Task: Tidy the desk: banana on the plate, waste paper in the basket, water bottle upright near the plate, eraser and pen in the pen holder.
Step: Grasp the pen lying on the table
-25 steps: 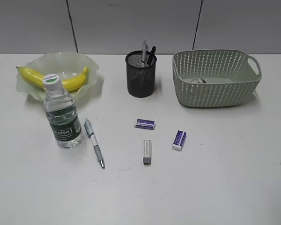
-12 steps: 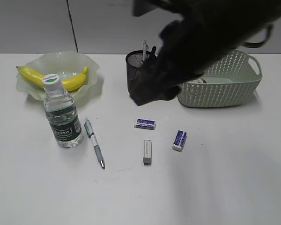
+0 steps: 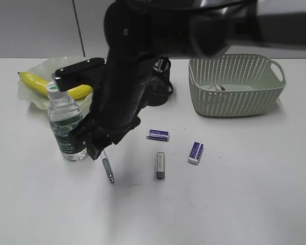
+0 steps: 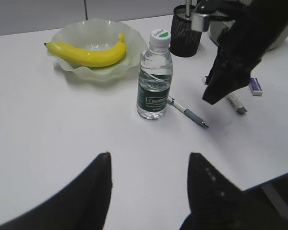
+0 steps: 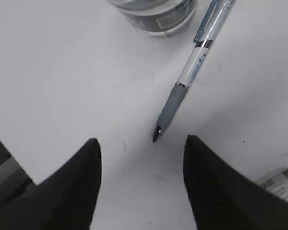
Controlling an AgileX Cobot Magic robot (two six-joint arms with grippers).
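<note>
My right gripper [image 5: 141, 142] hangs open well above the desk [image 3: 219, 204], over the white and grey pen [image 5: 197, 67]. In the exterior view this right gripper [image 3: 98, 151] reaches across to the left and hides most of the pen [image 3: 108, 171]. The water bottle [image 3: 66, 127] stands upright beside it, in front of the plate [image 3: 35, 99] that holds the banana [image 3: 30, 80]. Three erasers [image 3: 158, 135] [image 3: 160, 165] [image 3: 195, 152] lie on the desk. The waste paper [image 3: 217, 87] is in the basket [image 3: 237, 104]. My left gripper [image 4: 150, 155] is open over bare desk.
The arm covers much of the black mesh pen holder [image 3: 162, 92], which stands behind the erasers. In the left wrist view the right arm [image 4: 240, 52] hangs over the pen [image 4: 187, 112], to the right of the bottle [image 4: 155, 79]. The table's near edge [image 4: 273, 175] shows at lower right.
The right arm has swung in from the right, passed over the pen holder, and come down to the left over the pen. Nothing on the desk has moved.
</note>
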